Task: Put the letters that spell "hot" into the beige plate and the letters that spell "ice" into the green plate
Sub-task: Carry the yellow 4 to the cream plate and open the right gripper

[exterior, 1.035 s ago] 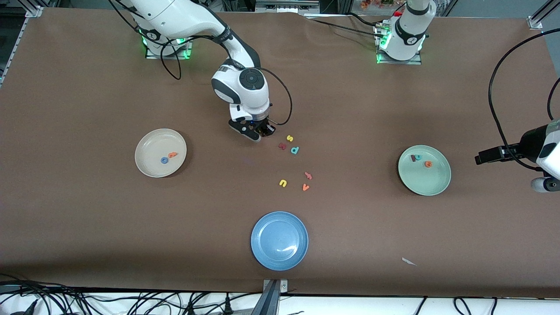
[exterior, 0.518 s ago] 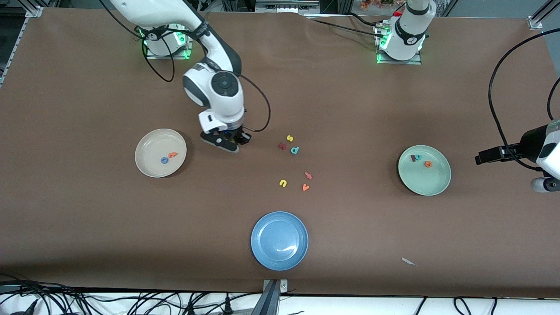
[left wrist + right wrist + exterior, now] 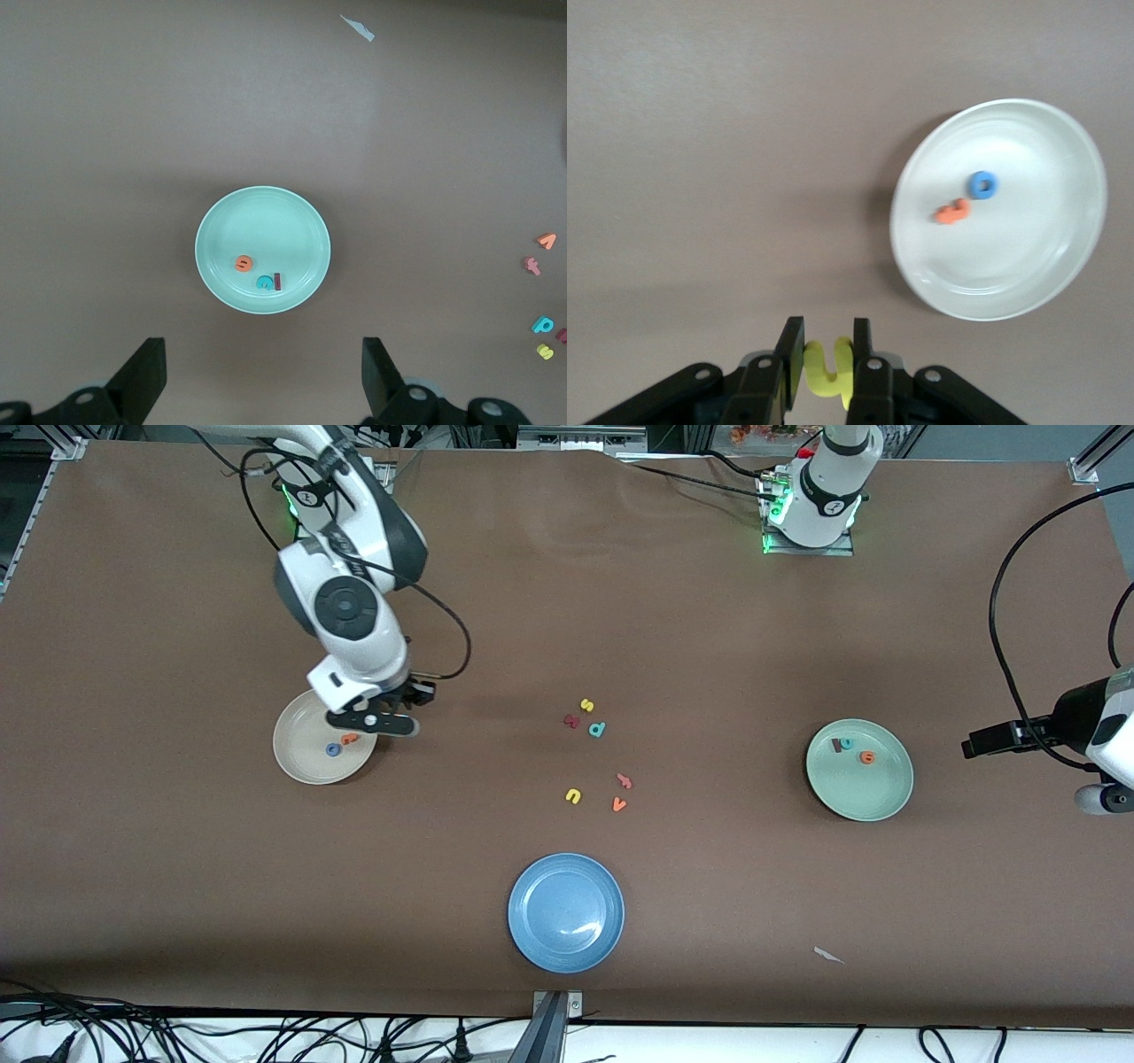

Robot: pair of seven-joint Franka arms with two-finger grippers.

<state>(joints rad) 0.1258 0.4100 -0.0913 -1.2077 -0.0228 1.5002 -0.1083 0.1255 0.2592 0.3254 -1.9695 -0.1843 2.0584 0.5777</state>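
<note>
1. Brown table (image 3: 709, 646) carries the beige plate (image 3: 297, 757), blue "o" (image 3: 333, 749) and orange "t" (image 3: 350, 738) inside.
2. Right gripper (image 3: 383, 722) (over the plate's rim) pinches the yellow "h" (image 3: 829, 370).
3. Left gripper (image 3: 263, 390) waits, spread wide, above the green plate (image 3: 221, 221).

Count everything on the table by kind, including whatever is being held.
Round shallow plates: 3, namely beige plate, pale green plate, blue plate
Small foam letters: 12, namely 2 in the beige, 3 in the green, 6 loose, 1 yellow foam letter in the right pincer
White paper scrap: 1
Total: 16
</note>
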